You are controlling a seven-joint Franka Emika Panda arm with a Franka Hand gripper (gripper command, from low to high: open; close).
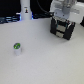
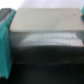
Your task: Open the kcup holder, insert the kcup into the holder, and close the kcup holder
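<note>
The kcup holder (image 1: 61, 30) is a black box with stacked drawer fronts at the exterior view's upper right. The white arm reaches down onto it, and my gripper (image 1: 60, 22) sits at its top front, mostly hidden by the wrist. In the wrist view the holder (image 2: 47, 60) fills the picture as a blurred dark body with a grey face, and teal fingers show at the left and right edges, close against it. The kcup (image 1: 17, 48), a small white pod with a green top, stands upright on the table at the exterior view's left, far from the gripper.
The white base column of the arm stands at the back, left of centre in the exterior view. Dark blue equipment (image 1: 10, 19) runs along the rear edge of the white table (image 1: 45, 60).
</note>
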